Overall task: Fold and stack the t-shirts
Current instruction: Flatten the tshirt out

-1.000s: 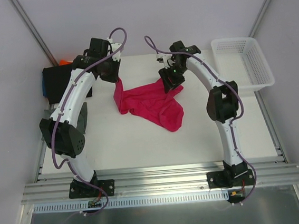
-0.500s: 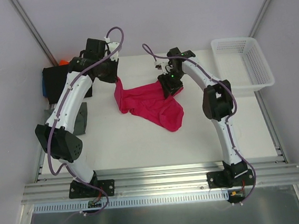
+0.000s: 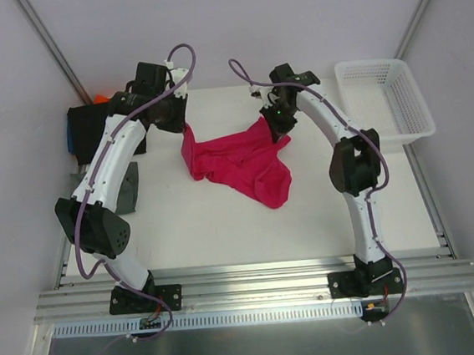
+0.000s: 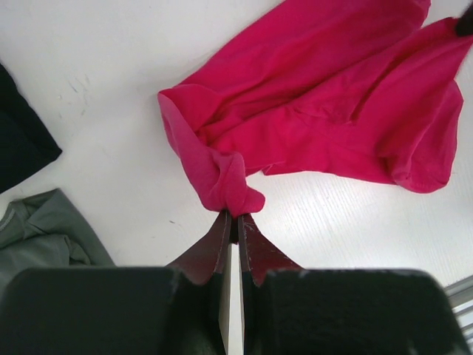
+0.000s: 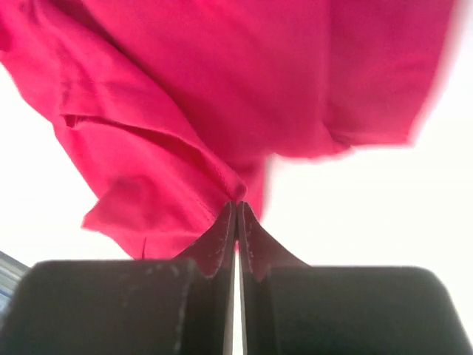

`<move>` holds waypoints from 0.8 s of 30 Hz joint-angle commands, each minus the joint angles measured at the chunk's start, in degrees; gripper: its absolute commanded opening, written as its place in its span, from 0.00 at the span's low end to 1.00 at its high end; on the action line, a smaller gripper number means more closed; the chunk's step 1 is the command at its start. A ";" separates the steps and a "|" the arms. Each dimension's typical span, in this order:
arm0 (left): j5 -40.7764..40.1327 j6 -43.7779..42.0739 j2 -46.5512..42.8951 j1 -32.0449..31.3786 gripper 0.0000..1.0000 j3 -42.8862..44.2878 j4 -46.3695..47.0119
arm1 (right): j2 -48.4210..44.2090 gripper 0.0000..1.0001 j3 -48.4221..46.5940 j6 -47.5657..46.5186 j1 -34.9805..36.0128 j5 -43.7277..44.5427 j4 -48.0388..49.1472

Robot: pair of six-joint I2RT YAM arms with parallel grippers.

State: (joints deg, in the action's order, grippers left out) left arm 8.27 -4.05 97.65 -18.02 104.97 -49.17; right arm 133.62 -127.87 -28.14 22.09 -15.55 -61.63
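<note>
A crimson-pink t-shirt lies crumpled at the table's middle, both upper corners lifted. My left gripper is shut on its left corner; in the left wrist view the cloth bunches at the fingertips of that gripper. My right gripper is shut on the right corner, and the right wrist view shows a hem of the shirt pinched in the gripper. Folded t-shirts sit at the far left: a black one, with blue and orange edges showing, and a grey-green one.
A white mesh basket stands at the back right of the table. The grey-green shirt and the black one show at the left of the left wrist view. Metal rails run along the near edge.
The right gripper has shut on the shirt's right corner. The left gripper still holds the left corner in much the same place.
</note>
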 commanded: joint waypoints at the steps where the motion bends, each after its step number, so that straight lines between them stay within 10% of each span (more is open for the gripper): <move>1: -1.86 -1.13 -3.69 2.19 0.00 3.83 1.18 | -16.61 0.01 0.77 -1.74 -0.90 5.70 0.36; 13: -6.34 -7.01 -9.57 3.08 0.00 13.58 2.76 | -44.56 0.01 -0.36 -6.75 -0.99 14.58 2.39; 24: 6.89 -15.87 -24.77 3.08 0.00 18.27 3.02 | -70.06 0.01 9.21 -7.45 -4.59 18.44 1.94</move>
State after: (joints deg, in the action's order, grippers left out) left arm 7.07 -14.13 78.78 -14.66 124.22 -47.81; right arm 69.97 -121.34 -34.59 19.92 -1.04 -59.70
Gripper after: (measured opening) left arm 0.017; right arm 0.016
